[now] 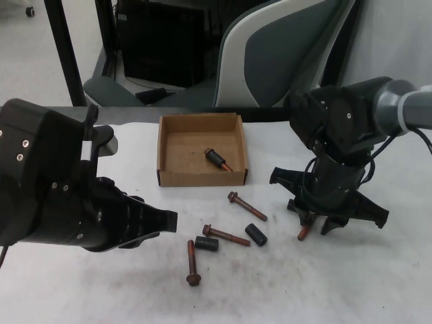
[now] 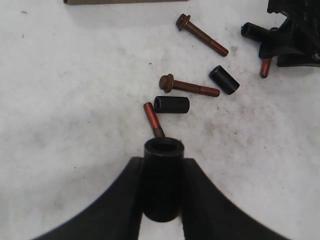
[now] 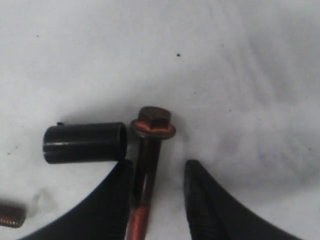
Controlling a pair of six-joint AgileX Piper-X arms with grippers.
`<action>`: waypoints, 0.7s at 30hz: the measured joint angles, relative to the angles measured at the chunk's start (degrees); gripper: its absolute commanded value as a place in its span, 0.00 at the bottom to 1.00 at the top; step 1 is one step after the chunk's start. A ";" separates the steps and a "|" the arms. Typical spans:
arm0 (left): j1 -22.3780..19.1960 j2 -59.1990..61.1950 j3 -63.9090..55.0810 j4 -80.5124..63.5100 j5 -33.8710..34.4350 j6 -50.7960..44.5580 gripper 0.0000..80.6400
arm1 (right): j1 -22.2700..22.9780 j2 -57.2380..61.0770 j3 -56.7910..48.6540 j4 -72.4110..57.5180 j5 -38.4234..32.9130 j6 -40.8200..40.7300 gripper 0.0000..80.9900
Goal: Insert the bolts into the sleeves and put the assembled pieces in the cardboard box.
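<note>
White bench (image 1: 351,283) in front of a grey chair (image 1: 283,54) and a dark frame. At the left, the left gripper (image 2: 162,162), closed firmly on a black sleeve (image 2: 162,195), bore mouth turned away from the wrist and out over the loose parts. At the right, the right gripper (image 3: 157,200), pointed down at the bench, partly open, straddling a copper bolt (image 3: 149,165): shank close against one finger (image 3: 110,200), a clear gap to the other, so not yet pinched. Long axis of that bolt along the slot between the fingers, hex head out past the fingertips, threaded end back toward the wrist. Just beside that head, a second sleeve (image 3: 84,142) on its side, crosswise to the bolt.

Far middle of the bench: the cardboard box (image 1: 169,145), open on top, with one assembled piece (image 1: 217,158) on its floor. Between box and arms, three loose bolts (image 1: 246,206) and two loose sleeves (image 1: 256,234), lying flat and close together.

Judging by this: held sleeve and straddled bolt well apart, on opposite sides of the scatter. Needs the bolt gripped, lifted, and its threaded tip swung onto the same line as the bore before any push. Right arm plainly the nearer to the bolt; left arm already loaded.
</note>
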State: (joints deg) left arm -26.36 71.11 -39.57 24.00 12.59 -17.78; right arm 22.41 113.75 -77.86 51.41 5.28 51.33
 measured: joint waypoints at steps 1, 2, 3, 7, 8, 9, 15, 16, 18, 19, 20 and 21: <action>0.00 0.00 0.00 0.00 0.25 0.00 0.01 | 0.00 0.00 0.00 0.14 0.44 0.31 0.41; 0.00 0.00 0.00 0.00 0.41 0.00 0.01 | 0.00 0.00 0.00 0.13 0.92 0.53 0.41; 0.00 0.00 0.00 0.00 0.40 0.00 0.01 | 0.00 0.00 0.00 0.27 1.31 0.62 0.41; 0.00 0.00 0.00 0.00 0.40 0.00 0.01 | -0.33 0.00 0.00 0.26 2.38 1.93 0.41; 0.00 0.00 0.00 0.00 0.40 0.00 0.01 | -0.36 0.00 0.00 0.26 2.47 2.70 0.41; 0.00 0.00 0.00 0.00 0.40 0.00 0.01 | -0.51 0.00 0.00 0.26 2.53 3.53 0.41; 0.00 0.00 0.00 0.00 0.40 0.00 0.01 | -1.21 0.00 0.00 0.26 2.50 8.90 0.41; 0.00 0.00 0.00 0.00 0.40 0.00 0.01 | -1.17 0.00 0.00 0.26 2.50 10.43 0.41; 0.00 0.00 0.00 0.00 0.40 0.00 0.01 | -1.17 0.00 0.00 0.26 1.63 14.81 0.41; 0.00 0.00 0.00 0.00 0.40 0.00 0.01 | -1.17 0.00 0.00 0.26 0.94 15.95 0.41; 0.00 0.00 0.00 0.00 0.40 0.00 0.01 | -1.17 0.00 0.00 0.26 0.94 15.95 0.41; 0.00 0.00 0.00 0.00 0.40 0.00 0.01 | -1.17 0.00 0.00 0.26 0.32 16.86 0.41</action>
State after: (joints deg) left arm -26.36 71.11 -39.57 24.00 12.99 -17.78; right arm 21.24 113.75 -77.86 51.67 5.60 68.19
